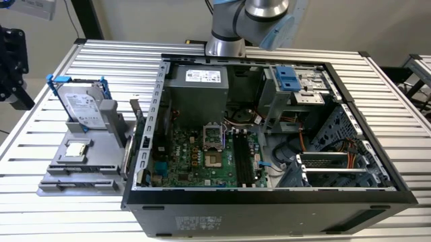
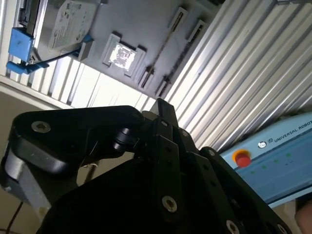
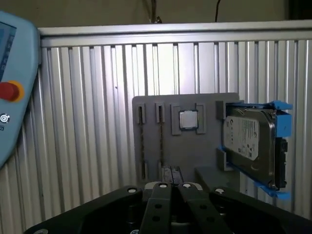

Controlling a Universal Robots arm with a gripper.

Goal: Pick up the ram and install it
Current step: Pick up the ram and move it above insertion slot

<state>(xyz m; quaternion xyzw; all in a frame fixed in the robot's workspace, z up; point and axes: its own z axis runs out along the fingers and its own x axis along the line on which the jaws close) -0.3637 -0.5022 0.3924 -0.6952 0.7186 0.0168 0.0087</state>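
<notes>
The ram [image 3: 161,142] is a thin dark stick standing on edge in a slot of the grey holder [image 3: 204,105]. A second thin dark line [image 3: 141,142] runs along the slot beside it. In the second wrist view the ram [image 2: 165,46] lies on the same holder [image 2: 141,24]. My gripper [image 3: 170,174] hangs well away from the holder, its black fingers [image 3: 157,204] drawn together with nothing between them. It also appears in the second wrist view [image 2: 162,106]. The open computer case [image 1: 145,151] shows the green motherboard with its black memory slots [image 1: 245,157].
On the holder [image 1: 81,174] sit a small square processor chip [image 3: 187,119] and a silver hard drive in a blue frame [image 3: 253,146]. A light blue teach pendant with a red button [image 3: 9,91] is held by a person over the edge of the ribbed metal table [image 3: 87,122]. The arm's base [image 1: 225,46] stands behind the case.
</notes>
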